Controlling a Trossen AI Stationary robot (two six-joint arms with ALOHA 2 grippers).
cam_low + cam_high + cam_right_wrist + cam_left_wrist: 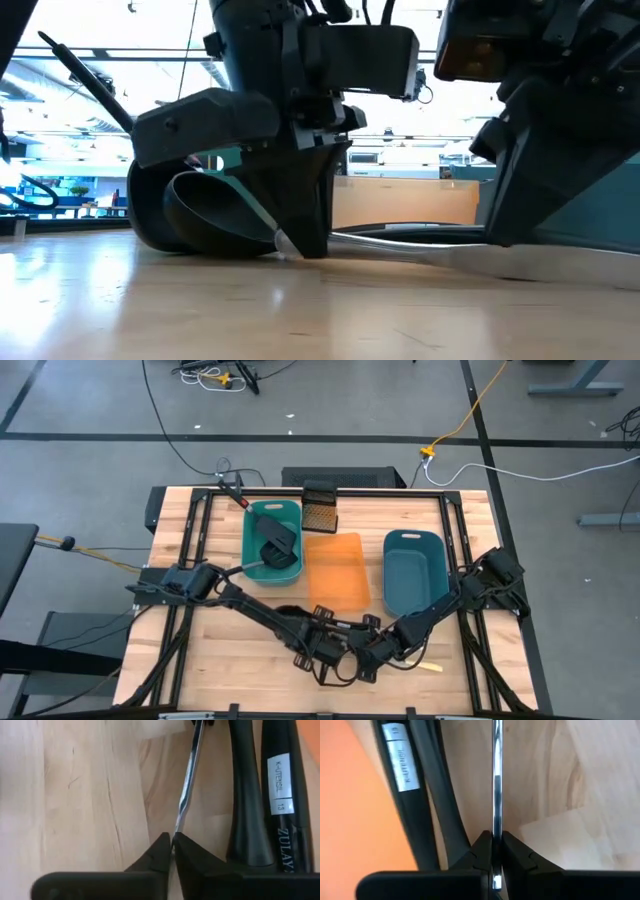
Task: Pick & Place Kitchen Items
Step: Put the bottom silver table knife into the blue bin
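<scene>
The thin metal handle (496, 780) lies flat on the wood, running straight out from between the fingers of your left gripper (494, 850), which is clenched on it. Your right gripper (172, 847) faces it from further along, its jaws drawn narrow about the same handle, which runs on past them. The two grippers sit close together, with the handle stretched between them.

Just beside the handle, on the left gripper's orange-tray side, lie two black handles (245, 795), one labelled (402, 765). A black ladle bowl (200, 215) rests on the table right against the left gripper.

Progress looks early. Well beyond the left gripper, the teal tray (250, 550) holds two black utensils (276, 540). The orange tray (340, 575) and blue tray (415, 575) show nothing inside. The pinched utensil's far end sticks out at the right gripper's outer side, and several items are left to place.

From above, the arms cover whatever lies under them.
</scene>
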